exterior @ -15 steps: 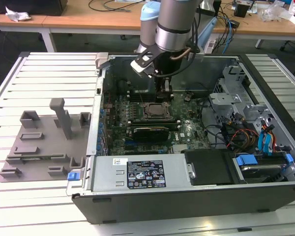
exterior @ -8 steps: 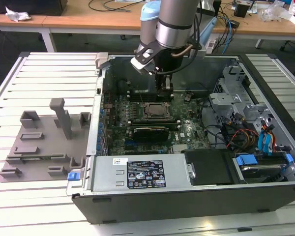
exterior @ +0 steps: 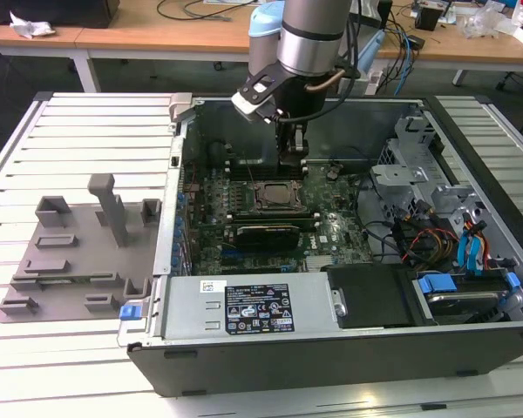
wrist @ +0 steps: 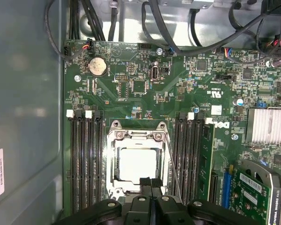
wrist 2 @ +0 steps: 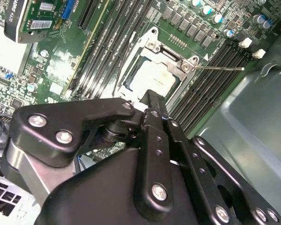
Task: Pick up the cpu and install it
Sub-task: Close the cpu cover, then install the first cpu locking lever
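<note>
Exterior view, left side: a grey plastic tray (exterior: 70, 261) with raised blocks lies on the slatted white table (exterior: 96, 122), just beside the open computer case (exterior: 331, 348).
Exterior view, middle: the arm (exterior: 309, 35) drops near-vertically from the top edge into the case, its wrist straight.
Arm's end: the gripper (exterior: 293, 164) points straight down at the green motherboard (exterior: 331, 231). Its tip hangs close over the far edge of the CPU socket (exterior: 275, 196).
Exterior view's right: a drive bay with blue tabs (exterior: 436, 283) and a bundle of red, yellow and black cables (exterior: 418, 239) sit well apart from the gripper.
Pincer: in both wrist views the two black fingers of the gripper (wrist: 151, 180) (wrist 2: 152, 96) are pressed together along one seam, with nothing between them.
Task's thing: the cpu (wrist: 138, 164) (wrist 2: 152, 77), pale silver top up, lies flat inside the socket (wrist: 114, 136) (wrist 2: 152, 44), ringed by the metal frame.
Contact: the fingertips overlap the cpu's near edge in the first wrist view; whether they touch it cannot be told.
Beside the socket: black memory slots (wrist: 84, 159) run along both flanks, and a thin metal lever (wrist: 173, 164) (wrist 2: 220, 68) lies along one side.
Elsewhere on the board: a coin cell (wrist: 97, 66) and a finned heat sink (wrist: 267, 124) are well away from the socket.
</note>
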Robot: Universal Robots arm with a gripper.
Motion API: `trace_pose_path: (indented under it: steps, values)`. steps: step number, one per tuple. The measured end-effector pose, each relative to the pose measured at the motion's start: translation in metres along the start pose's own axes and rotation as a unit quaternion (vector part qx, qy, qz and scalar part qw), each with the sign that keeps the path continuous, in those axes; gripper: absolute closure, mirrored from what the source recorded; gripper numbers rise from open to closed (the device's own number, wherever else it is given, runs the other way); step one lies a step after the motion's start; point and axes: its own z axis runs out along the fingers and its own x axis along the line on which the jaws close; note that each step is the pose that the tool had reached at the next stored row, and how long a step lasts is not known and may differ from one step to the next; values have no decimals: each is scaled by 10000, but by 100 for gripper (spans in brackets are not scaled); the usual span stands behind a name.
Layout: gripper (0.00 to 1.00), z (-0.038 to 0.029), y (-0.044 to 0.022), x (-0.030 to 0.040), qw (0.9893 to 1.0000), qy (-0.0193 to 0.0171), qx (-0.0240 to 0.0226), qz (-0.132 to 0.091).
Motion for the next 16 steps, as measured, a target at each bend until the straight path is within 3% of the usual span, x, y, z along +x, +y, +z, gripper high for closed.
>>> trace_pose_path:
  steps: [11, 15, 16]
  values:
    - [89, -3, 0, 0, 10000, -1, 1, 0]
    - [89, -4, 0, -1, 9996, -22, -13, -291]
    - [89, -4, 0, -1, 9990, -32, -21, -444]
